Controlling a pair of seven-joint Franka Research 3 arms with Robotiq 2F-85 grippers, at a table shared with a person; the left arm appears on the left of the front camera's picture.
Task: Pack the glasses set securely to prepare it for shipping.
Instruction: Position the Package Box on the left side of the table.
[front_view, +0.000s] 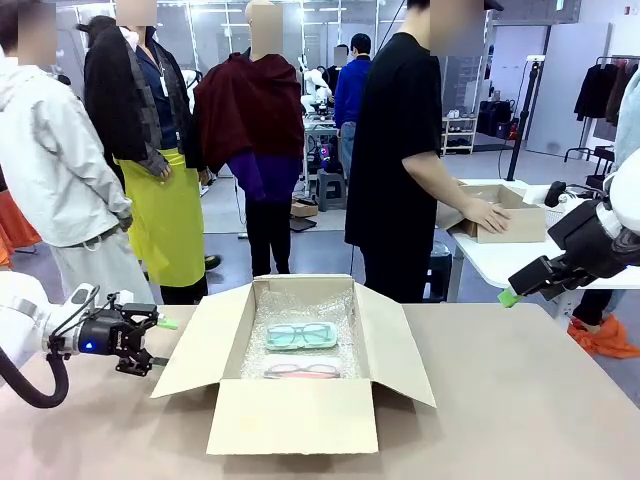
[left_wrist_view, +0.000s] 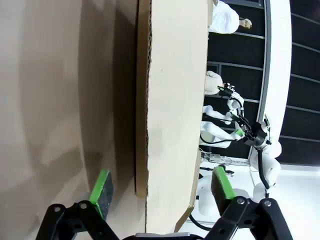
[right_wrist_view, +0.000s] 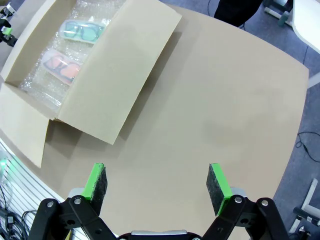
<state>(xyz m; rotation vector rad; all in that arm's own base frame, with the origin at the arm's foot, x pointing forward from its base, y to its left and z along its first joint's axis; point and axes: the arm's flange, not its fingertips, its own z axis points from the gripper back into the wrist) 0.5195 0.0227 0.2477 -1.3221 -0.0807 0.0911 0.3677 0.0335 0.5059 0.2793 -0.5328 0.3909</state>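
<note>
Your left gripper (front_view: 158, 342) hangs released just beside the left flap (front_view: 195, 350) of the open cardboard box (front_view: 300, 420). Inside, on bubble wrap (front_view: 300, 305), the mint-green glasses pack (front_view: 300, 336) lies beyond the pink pack (front_view: 302, 371). Your right gripper (right_wrist_view: 158, 181) hovers spread and empty over the bare counter (front_view: 520, 400).

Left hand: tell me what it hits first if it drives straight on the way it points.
The left flap of the box, most likely: its edge sits dead ahead of the open left hand. How near is unclear.
</note>
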